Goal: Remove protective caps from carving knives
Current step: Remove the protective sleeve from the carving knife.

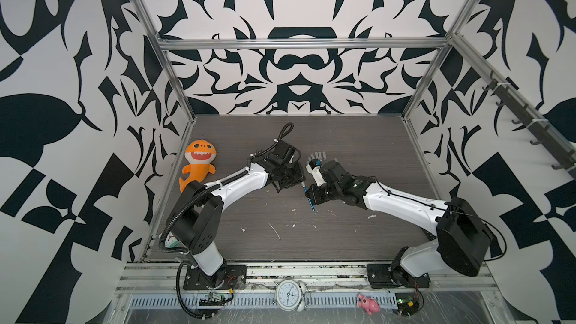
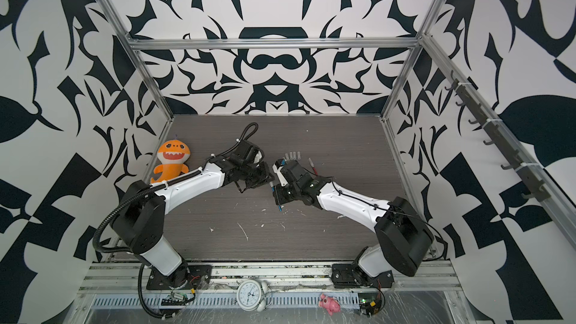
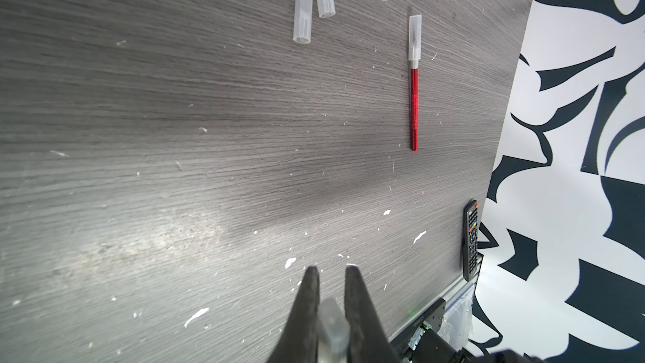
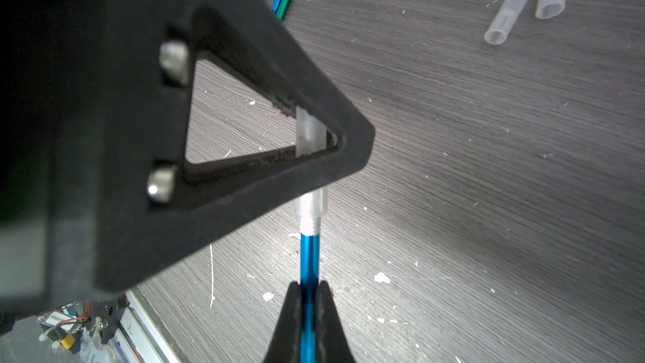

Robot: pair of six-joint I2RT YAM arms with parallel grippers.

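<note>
My right gripper (image 4: 309, 288), low in frame, clamps the blue knife (image 4: 310, 256) and my left gripper (image 3: 331, 268) its cap (image 4: 307, 130), not yet off; six loose caps (image 3: 303, 8) lie at top of the left wrist view, and the red knife (image 3: 414, 106) there is still capped

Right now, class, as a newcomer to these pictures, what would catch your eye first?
At the centre, the right gripper clamps the blue knife by its handle while the left gripper pinches its cap. Next, the orange shark plush by the left wall, and the loose caps lined up beyond the grippers.
</note>
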